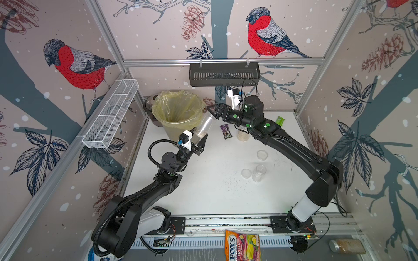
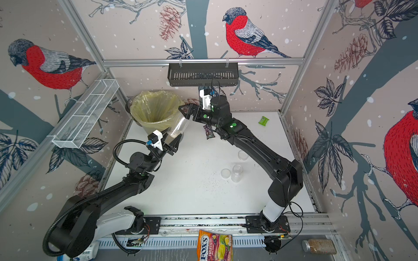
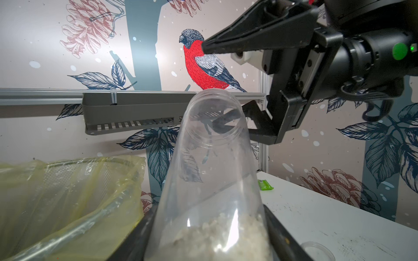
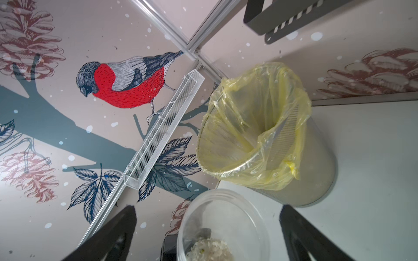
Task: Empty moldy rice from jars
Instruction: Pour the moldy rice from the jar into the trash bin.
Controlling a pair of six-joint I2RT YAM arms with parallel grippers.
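The left hand clamps the lower end of a slim clear jar, lidless and tilted upward, with the moldy rice pooled at the gripped end. At its mouth the right hand is spread wide, its fingers clear of the rim and holding nothing. A yellow-lined bin stands just beside the jar.

Left arm: matte black links, white base segment, ribbed black cable hose. Right arm: same black-and-white build, green round markers. White camera brackets, blue plugs.
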